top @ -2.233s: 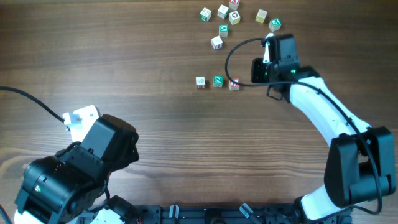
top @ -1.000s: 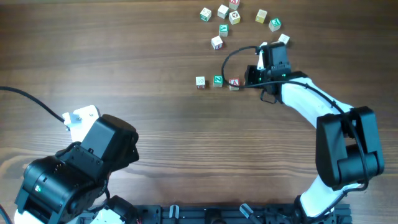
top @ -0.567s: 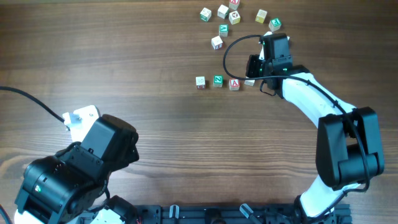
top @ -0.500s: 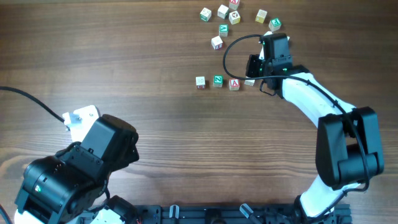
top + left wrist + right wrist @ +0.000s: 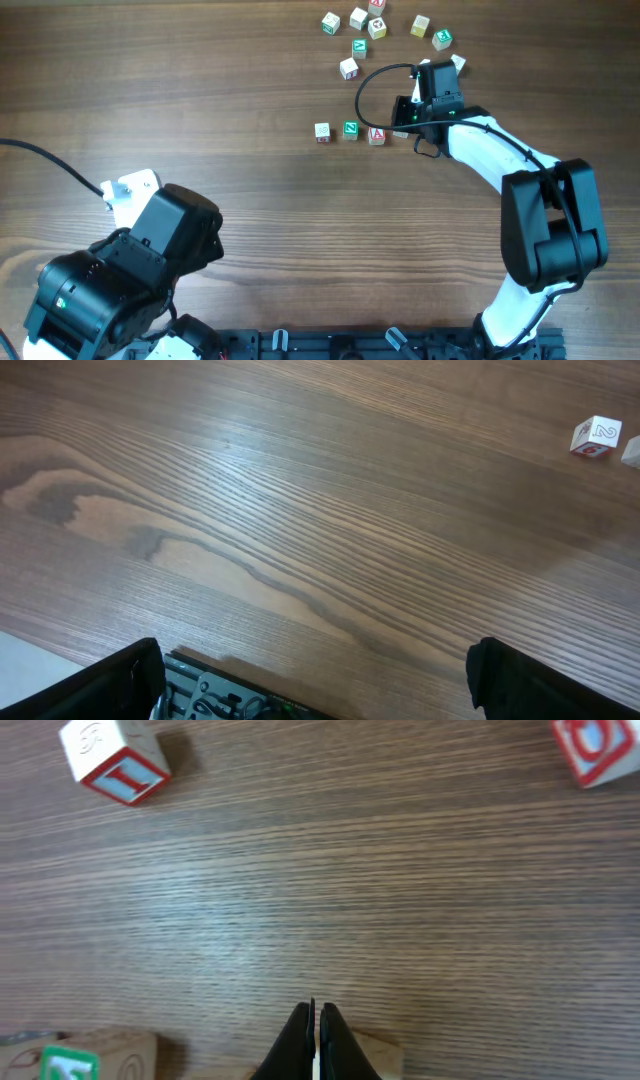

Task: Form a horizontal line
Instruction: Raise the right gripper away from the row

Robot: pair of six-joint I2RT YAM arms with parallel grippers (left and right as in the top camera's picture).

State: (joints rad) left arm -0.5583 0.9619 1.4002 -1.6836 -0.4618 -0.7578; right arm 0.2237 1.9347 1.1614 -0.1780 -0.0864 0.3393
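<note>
In the overhead view a row of small wooden cubes lies at mid-table: a pale-faced cube [image 5: 322, 131], a green-lettered cube [image 5: 350, 129] and a red "A" cube [image 5: 377, 135]. Another pale cube [image 5: 400, 133] shows partly under my right gripper [image 5: 407, 118] at the row's right end. In the right wrist view the right gripper [image 5: 315, 1020] is shut, fingertips just above a pale cube [image 5: 378, 1056], with a green-lettered cube [image 5: 60, 1062] at bottom left. My left gripper [image 5: 320, 685] is open and empty, far from the cubes, at the near left [image 5: 130, 265].
Several loose cubes lie scattered at the far edge, among them one [image 5: 348, 68] near the row and one [image 5: 457, 62] beside the right wrist. Two red-lettered cubes [image 5: 115, 760] [image 5: 598, 748] show ahead of the right fingers. A red-marked cube [image 5: 597, 435] shows in the left wrist view.
My right gripper came in from the right to the row's right end. A pale cube appeared next to the red "A" cube. The left arm has not moved.
</note>
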